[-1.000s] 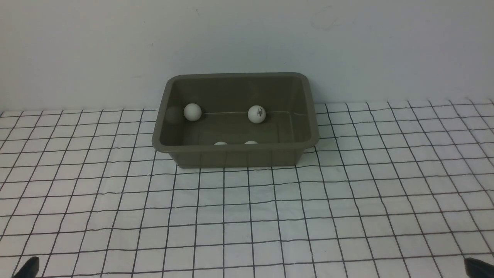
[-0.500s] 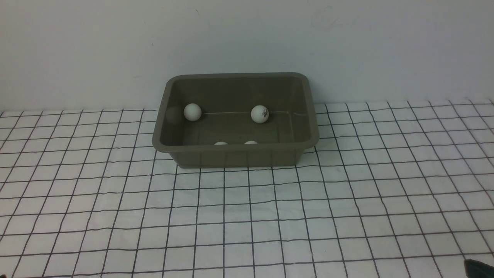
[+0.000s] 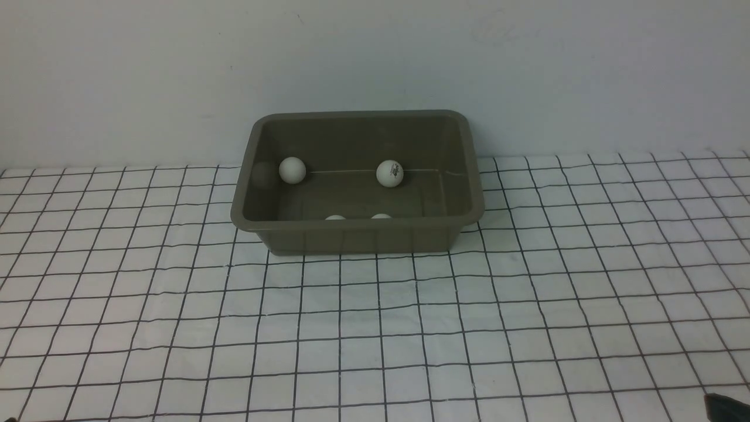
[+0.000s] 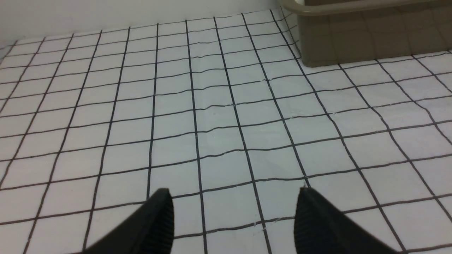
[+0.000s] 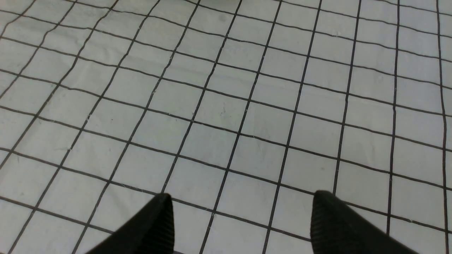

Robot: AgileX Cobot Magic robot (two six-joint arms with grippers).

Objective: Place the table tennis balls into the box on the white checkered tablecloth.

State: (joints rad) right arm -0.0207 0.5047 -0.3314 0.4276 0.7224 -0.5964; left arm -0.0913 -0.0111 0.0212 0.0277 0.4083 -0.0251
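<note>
All four table tennis balls (image 3: 389,173) are sitting inside the box (image 3: 357,228) at twelve o'clock; the left gripper (image 4: 233,215) and right gripper (image 5: 240,218) are hanging wide and empty, so parking clear is looking sufficient.

Two table tennis balls (image 3: 335,217) are mostly hidden behind the near wall of the box (image 3: 357,237). The box is cut off in the left wrist view.
</note>
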